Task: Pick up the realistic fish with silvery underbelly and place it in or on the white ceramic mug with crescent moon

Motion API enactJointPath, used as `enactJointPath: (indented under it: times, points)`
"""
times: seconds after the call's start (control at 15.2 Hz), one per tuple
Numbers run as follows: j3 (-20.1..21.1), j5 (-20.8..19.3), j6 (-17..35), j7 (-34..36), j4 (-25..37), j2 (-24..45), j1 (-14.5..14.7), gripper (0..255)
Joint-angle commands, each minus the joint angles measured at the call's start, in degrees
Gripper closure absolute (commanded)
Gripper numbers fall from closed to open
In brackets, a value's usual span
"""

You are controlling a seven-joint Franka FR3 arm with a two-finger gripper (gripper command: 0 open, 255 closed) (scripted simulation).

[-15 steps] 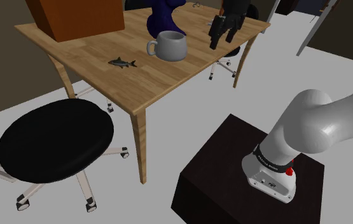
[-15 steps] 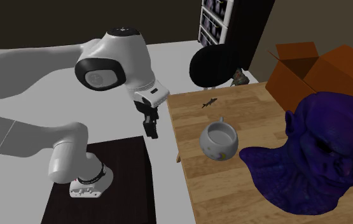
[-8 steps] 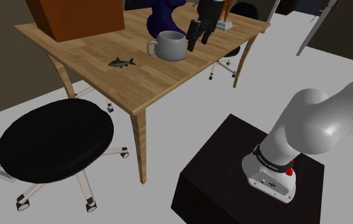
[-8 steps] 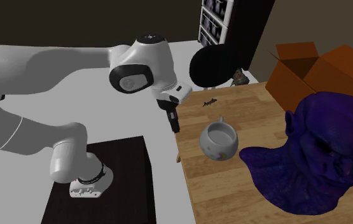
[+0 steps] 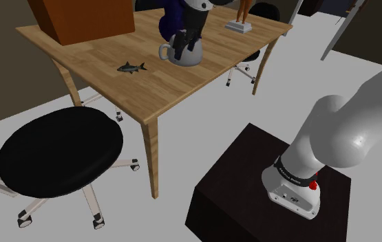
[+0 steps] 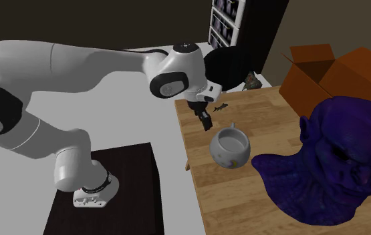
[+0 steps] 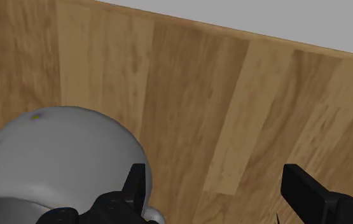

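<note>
At the shoulder view's lower left a black swivel chair (image 5: 58, 151) stands beside the counter (image 5: 175, 93), below its top and out of the way. At upper left a brown cardboard box (image 5: 79, 17) sits on the counter, well apart from the fish. The fish (image 5: 132, 67), small, dark above and pale beneath, lies flat on bare wood left of centre, near the mug's handle side but not touching it. I judge it light, stiff, slim and possibly slippery. Since it lies low, the hold should go across its thickest mid-body, close to the wood. To its right the grey-white mug (image 5: 193, 58) stands upright, mouth open, and would likely chip if knocked. The gripper (image 5: 184, 49) hovers just in front of the mug, released, its fingers (image 7: 137, 181) spread with only wood between them. The mug is the nearest obstacle. Behind it, at upper centre, rises a dark blue bust (image 5: 175, 17)
</note>
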Motion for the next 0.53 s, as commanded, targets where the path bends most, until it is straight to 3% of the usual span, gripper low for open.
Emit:
enactJointPath:
  times: [0.0,0.46]
  points:
    - [0.25,0.87,2.08,-1.80,2.08,3.32,1.05,0]
    - [1.49,4.05,7.35,-8.56,11.48,15.42,3.85,0]
